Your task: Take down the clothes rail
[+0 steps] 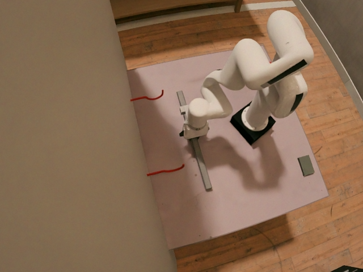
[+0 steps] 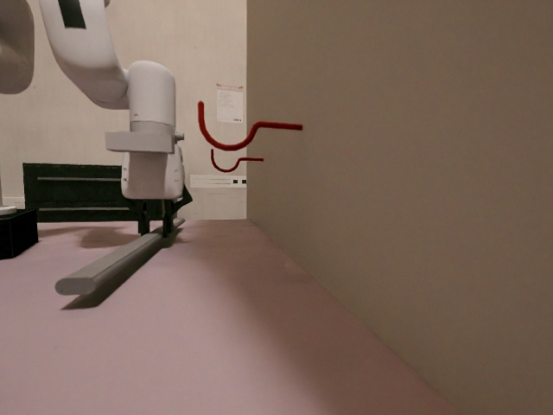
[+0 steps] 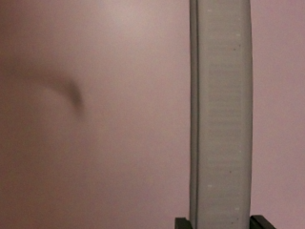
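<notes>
The grey clothes rail [image 1: 201, 162] [image 2: 113, 263] [image 3: 220, 114] is off the two red wall hooks [image 1: 148, 97] [image 1: 166, 170] [image 2: 243, 138] [image 2: 232, 164]. It hangs just above the pink counter [image 1: 249, 199] [image 2: 223, 335] [image 3: 95, 143], roughly parallel to the wall [image 1: 58, 131] [image 2: 402, 156] and a short way out from the hook tips. My gripper [image 1: 189, 135] [image 2: 155, 230] [image 3: 219, 223] is shut on the rail near its middle, fingers pointing down. The hooks are empty.
The arm's black base [image 1: 252, 128] [image 2: 15, 232] stands on the counter to the right of the rail. A small grey block [image 1: 305, 165] lies near the counter's right edge. Wooden floor [image 1: 337, 131] surrounds the counter.
</notes>
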You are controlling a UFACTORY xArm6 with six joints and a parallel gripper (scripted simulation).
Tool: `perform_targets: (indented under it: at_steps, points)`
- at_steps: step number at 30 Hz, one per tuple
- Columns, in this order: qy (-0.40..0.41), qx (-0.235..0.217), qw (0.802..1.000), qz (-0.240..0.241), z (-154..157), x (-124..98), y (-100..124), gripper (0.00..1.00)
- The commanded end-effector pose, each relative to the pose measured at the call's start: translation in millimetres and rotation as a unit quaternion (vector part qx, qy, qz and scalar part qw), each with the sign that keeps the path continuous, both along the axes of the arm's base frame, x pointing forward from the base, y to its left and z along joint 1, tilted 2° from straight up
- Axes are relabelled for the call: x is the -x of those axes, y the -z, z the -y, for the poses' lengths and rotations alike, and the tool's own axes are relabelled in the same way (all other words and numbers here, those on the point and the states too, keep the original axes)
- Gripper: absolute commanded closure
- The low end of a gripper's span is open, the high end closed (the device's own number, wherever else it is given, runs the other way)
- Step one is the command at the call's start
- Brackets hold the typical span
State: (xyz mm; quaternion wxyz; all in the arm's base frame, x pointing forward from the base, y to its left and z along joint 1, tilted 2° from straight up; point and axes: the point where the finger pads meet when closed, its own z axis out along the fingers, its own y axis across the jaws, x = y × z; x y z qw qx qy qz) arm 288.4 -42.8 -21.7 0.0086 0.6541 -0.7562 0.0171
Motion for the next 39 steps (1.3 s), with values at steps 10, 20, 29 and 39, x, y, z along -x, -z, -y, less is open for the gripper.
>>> perform_targets:
  at_steps: [10,20,29,39]
  points:
    - [0.0,0.0,1.0,0.002,0,-1,7,1.0]
    - [0.0,0.0,1.0,0.002,1,-1,12,1.0]
    - [0.0,0.0,1.0,0.002,1,-1,14,1.0]
    - [0.0,0.0,1.0,0.002,1,-1,14,1.0]
